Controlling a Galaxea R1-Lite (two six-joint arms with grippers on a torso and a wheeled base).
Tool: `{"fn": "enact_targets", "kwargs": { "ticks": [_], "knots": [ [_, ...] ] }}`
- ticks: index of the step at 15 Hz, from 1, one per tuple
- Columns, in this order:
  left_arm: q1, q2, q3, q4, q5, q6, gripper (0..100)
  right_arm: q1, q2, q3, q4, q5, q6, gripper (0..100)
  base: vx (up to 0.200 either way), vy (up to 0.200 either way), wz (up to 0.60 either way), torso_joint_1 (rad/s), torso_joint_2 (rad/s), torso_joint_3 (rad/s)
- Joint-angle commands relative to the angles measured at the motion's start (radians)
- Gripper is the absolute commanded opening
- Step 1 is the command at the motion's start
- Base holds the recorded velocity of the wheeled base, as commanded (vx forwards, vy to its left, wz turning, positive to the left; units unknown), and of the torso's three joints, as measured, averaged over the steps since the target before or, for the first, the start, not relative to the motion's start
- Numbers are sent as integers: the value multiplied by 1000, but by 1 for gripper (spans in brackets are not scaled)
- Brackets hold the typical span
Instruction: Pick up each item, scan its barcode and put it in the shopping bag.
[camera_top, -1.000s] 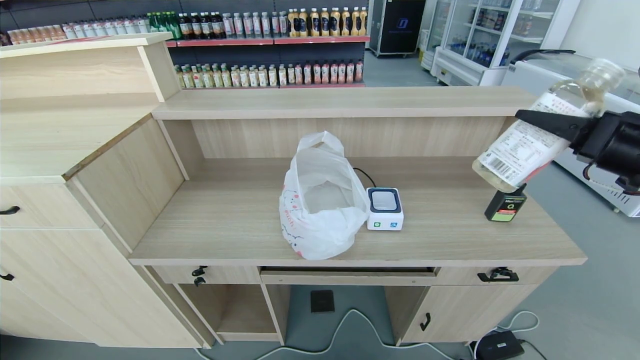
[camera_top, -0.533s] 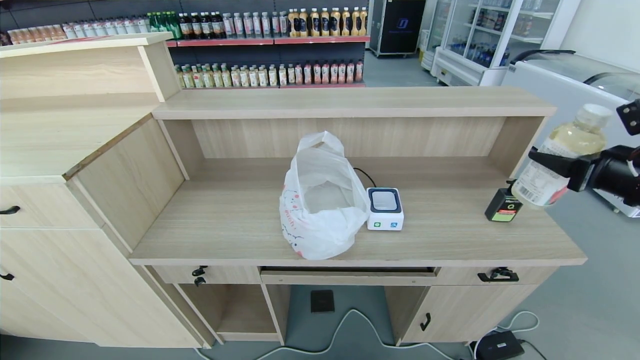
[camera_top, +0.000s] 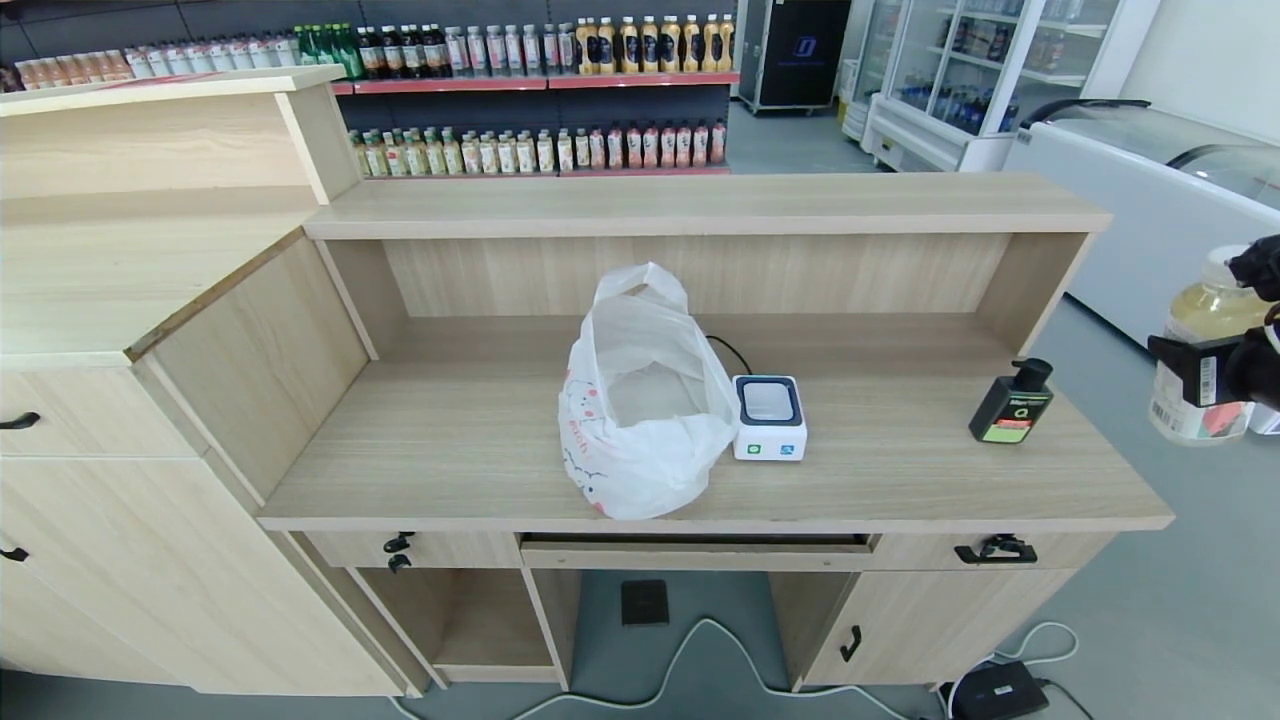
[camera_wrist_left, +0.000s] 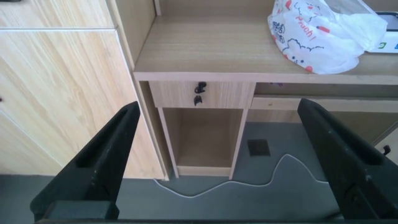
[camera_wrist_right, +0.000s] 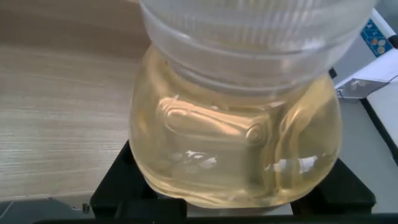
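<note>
My right gripper (camera_top: 1215, 378) is shut on a clear bottle of pale yellow drink (camera_top: 1200, 360), held upright off the right end of the counter, over the floor. In the right wrist view the bottle (camera_wrist_right: 236, 130) sits between the black fingers (camera_wrist_right: 118, 190). A white shopping bag (camera_top: 640, 400) stands open at the middle of the counter, and a white barcode scanner (camera_top: 769, 417) sits just to its right. A black pump bottle (camera_top: 1012, 403) stands near the counter's right end. My left gripper (camera_wrist_left: 224, 162) hangs open, low, in front of the desk's left part; the bag (camera_wrist_left: 323, 34) lies beyond it.
The wooden counter (camera_top: 900, 470) has a raised back shelf (camera_top: 700, 200) and a tall side cabinet (camera_top: 150, 250) to the left. A cable runs from the scanner to the back. Drawers and an open cubby (camera_wrist_left: 202, 140) sit under the counter. Store shelves and fridges stand behind.
My right gripper has swung the bottle from a tilted pose above the pump bottle out to the right and down, turning it upright beyond the counter's end.
</note>
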Motion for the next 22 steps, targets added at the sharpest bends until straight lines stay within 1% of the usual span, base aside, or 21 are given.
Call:
{"fn": "enact_targets", "kwargs": {
  "ticks": [1,6,7,10,11,15,17,19,20,21,22],
  "knots": [
    [0,0,0,0,-1,0,100,0,1,8,-3,-2,0,0,0,0,0,0,0,0],
    [0,0,0,0,1,0,100,-5,-8,19,-1,-2,-2,0,0,0,0,0,0,0],
    [0,0,0,0,1,0,100,-5,-9,19,-1,-1,-12,0,0,0,600,-2,2,2],
    [0,0,0,0,-1,0,100,-5,-11,21,-1,-1,-58,0,0,0,600,2,4,1],
    [0,0,0,0,1,0,100,-5,-11,19,-1,4,-63,0,0,0,0,0,0,0],
    [0,0,0,0,1,0,100,4,9,-9,-18,24,-172,0,0,0,0,0,0,0],
    [0,0,0,0,-1,0,100,6,37,-21,-30,137,-242,0,0,0,0,0,0,0],
    [0,0,0,0,1,0,100,20,69,-61,-30,263,-382,0,0,0,0,0,0,0],
    [0,0,0,0,1,0,100,32,78,-71,-30,281,-407,0,0,0,0,0,0,0],
    [0,0,0,0,1,0,100,74,109,-102,-32,323,-431,0,0,0,0,0,0,0],
    [0,0,0,0,1,0,100,104,130,-127,-32,338,-439,0,0,0,0,0,0,0]
  ]
}}
